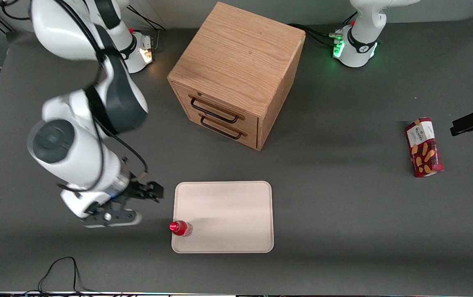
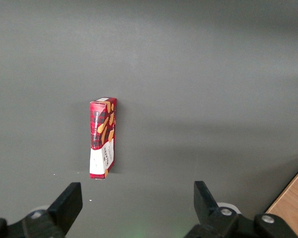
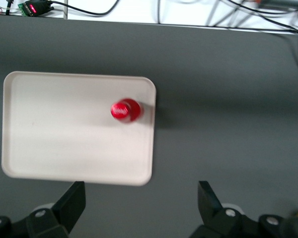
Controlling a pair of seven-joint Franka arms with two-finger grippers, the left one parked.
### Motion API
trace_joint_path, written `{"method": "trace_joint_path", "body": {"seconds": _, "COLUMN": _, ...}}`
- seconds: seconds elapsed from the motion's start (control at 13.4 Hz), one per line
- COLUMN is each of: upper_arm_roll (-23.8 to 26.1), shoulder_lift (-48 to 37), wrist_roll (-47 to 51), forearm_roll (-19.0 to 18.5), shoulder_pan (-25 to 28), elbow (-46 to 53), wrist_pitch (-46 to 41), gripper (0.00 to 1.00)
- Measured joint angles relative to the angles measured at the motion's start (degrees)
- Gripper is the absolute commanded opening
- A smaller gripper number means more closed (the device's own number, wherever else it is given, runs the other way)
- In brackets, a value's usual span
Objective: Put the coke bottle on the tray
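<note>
The coke bottle (image 1: 180, 228), tiny with a red cap, stands upright on the cream tray (image 1: 228, 206). It is just inside the tray's corner nearest the front camera, at the working arm's end. My right gripper (image 1: 147, 192) hovers above the table beside the tray, toward the working arm's end, apart from the bottle. In the right wrist view I look straight down on the red cap of the coke bottle (image 3: 125, 110) and the tray (image 3: 64, 144). The gripper (image 3: 139, 201) is open, with only bare table between its fingers.
A wooden drawer cabinet (image 1: 236, 70) with two dark handles stands farther from the front camera than the tray. A red snack box (image 1: 424, 147) lies toward the parked arm's end of the table; the left wrist view also shows the snack box (image 2: 103, 138).
</note>
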Motion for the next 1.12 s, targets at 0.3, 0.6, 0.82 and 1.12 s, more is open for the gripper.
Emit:
{"method": "trace_joint_path", "body": {"seconds": 0.3, "upper_arm_roll": 0.1, "shoulder_lift": -16.2, "wrist_roll": -1.2, "forearm_roll": -0.1, "shoulder_pan": -4.4, "elbow": -13.2, "wrist_pitch": -2.0, "gripper": 1.00}}
{"method": "trace_joint_path", "body": {"seconds": 0.6, "upper_arm_roll": 0.4, "shoulder_lift": -30.3, "wrist_roll": -8.9, "forearm_roll": -0.1, "shoulder_pan": -10.3, "elbow": -27.9, "wrist_pitch": -2.3, "gripper": 1.00}}
{"method": "trace_joint_path", "body": {"seconds": 0.82, "upper_arm_roll": 0.4, "shoulder_lift": -37.9, "wrist_roll": -12.0, "forearm_roll": -0.1, "shoulder_pan": -12.8, "elbow": -37.7, "wrist_pitch": -1.3, "gripper": 1.00}}
{"method": "trace_joint_path", "body": {"seconds": 1.12, "upper_arm_roll": -1.4, "shoulder_lift": -40.5, "wrist_roll": -17.4, "forearm_roll": -0.1, "shoulder_pan": -14.7, "elbow": -41.4, "wrist_pitch": -0.5, "gripper": 1.00}}
